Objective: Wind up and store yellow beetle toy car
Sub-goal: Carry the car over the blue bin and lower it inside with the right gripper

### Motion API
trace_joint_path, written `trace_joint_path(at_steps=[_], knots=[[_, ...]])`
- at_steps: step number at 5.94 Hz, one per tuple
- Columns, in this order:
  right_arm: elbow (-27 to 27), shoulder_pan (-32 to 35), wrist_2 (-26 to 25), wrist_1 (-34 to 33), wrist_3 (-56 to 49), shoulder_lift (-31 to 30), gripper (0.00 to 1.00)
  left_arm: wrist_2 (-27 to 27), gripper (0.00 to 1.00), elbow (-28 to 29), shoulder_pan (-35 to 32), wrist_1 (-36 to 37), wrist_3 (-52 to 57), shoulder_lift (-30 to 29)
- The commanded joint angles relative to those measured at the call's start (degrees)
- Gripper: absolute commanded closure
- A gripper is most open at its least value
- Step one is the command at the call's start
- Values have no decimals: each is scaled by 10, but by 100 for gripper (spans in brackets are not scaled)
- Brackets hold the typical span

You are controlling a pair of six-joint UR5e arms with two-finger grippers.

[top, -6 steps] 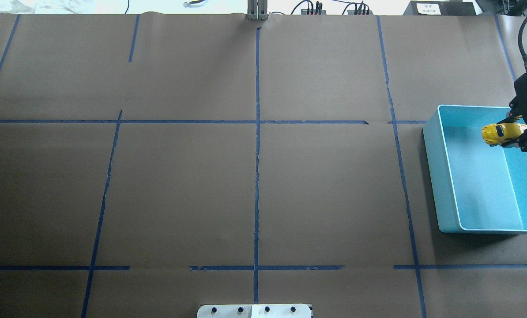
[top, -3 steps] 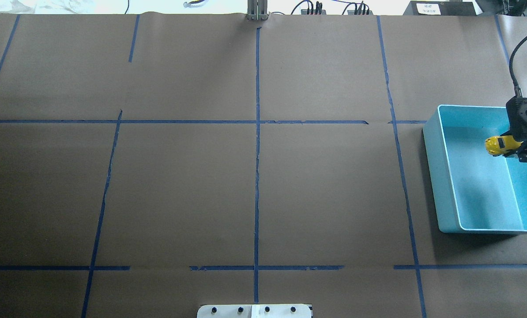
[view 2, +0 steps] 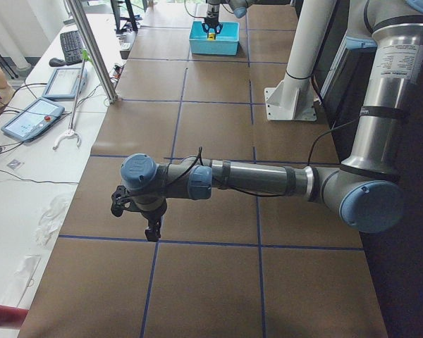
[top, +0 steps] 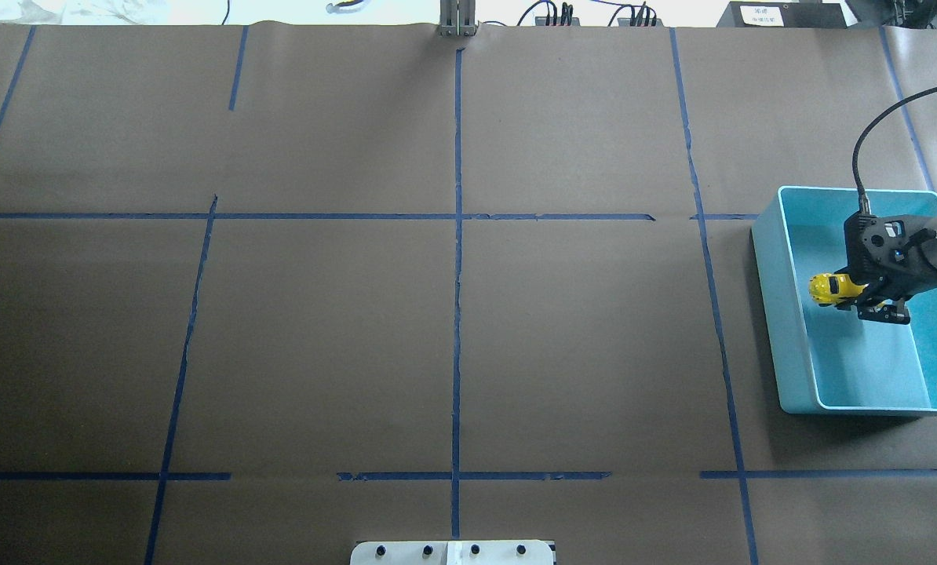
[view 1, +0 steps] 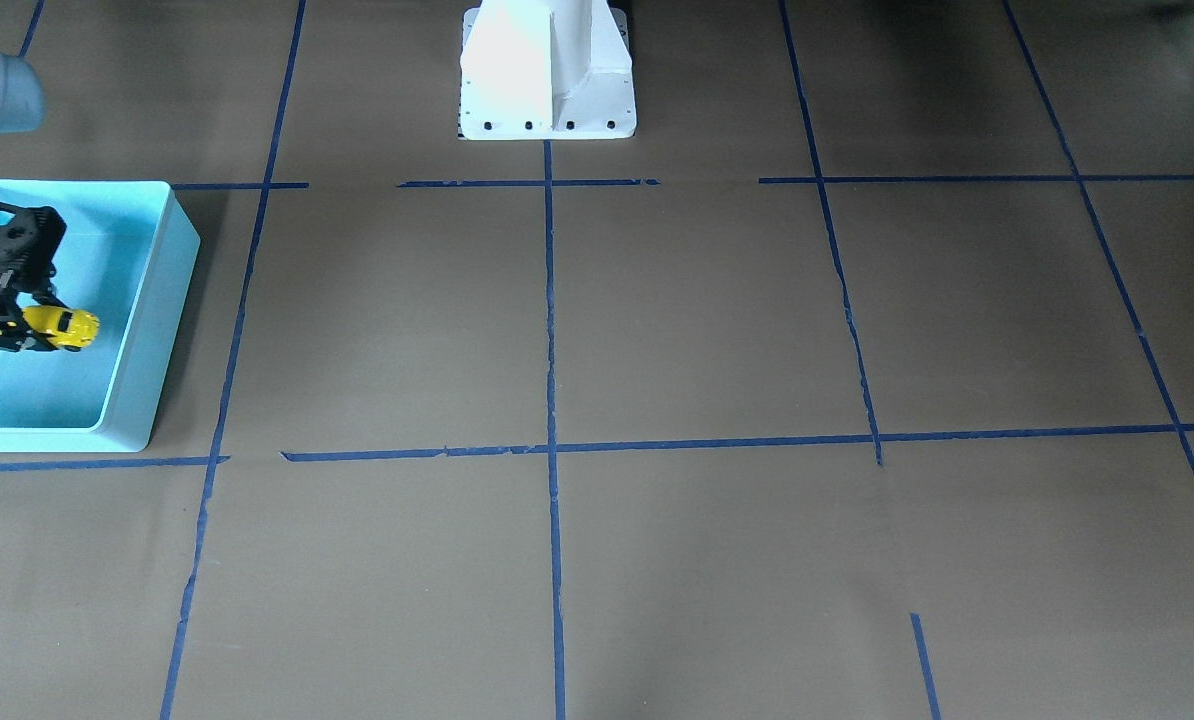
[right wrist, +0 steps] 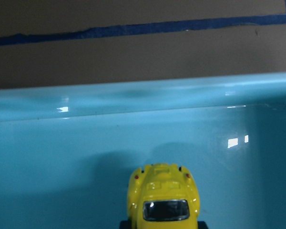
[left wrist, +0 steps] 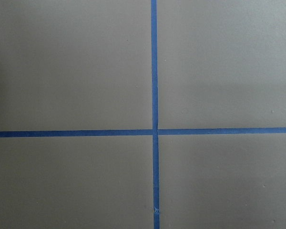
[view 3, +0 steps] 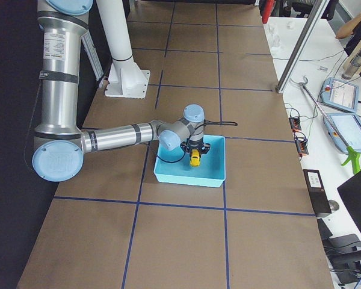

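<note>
The yellow beetle toy car (top: 828, 288) is tiny, with dark windows. It sits in my right gripper (top: 861, 297), which is shut on its front, rear pointing toward the turquoise bin's inner-side wall. Gripper and car are inside the turquoise bin (top: 768, 298), low over its floor. The car also shows in the front view (view 1: 65, 327), the right side view (view 3: 194, 158) and the right wrist view (right wrist: 164, 200). My left gripper (view 2: 135, 217) shows only in the left side view, hanging over bare table; I cannot tell whether it is open or shut.
The bin (view 1: 149, 330) stands at the table's right end. Brown paper with blue tape lines (left wrist: 154, 131) covers the table. The white robot base (view 1: 547, 70) stands at the near middle edge. My left arm stretches over the left end.
My right gripper has moved with the car toward the robot's side and toward the table's middle, deeper into the bin. Its hold on the car has not changed.
</note>
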Motion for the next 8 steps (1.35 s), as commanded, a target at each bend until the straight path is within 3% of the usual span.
trace_joint_path(at_steps=[1,3,4,5,6,8], knots=[[-1,-26,0,22,27,-17,100,0,0,0,1,0,0,0],[4,-31,5,23,24,-33,100,0,0,0,0,0,0,0],[8,-34,5,23,24,-36,95,0,0,0,1,0,0,0],[8,-36,5,23,25,-35,21,-1,0,0,1,0,0,0],[14,-43,5,34,23,-34,0,0,0,0,1,0,0,-1],[43,-37,8,30,24,-38,0,-1,0,-1,1,0,0,-1]])
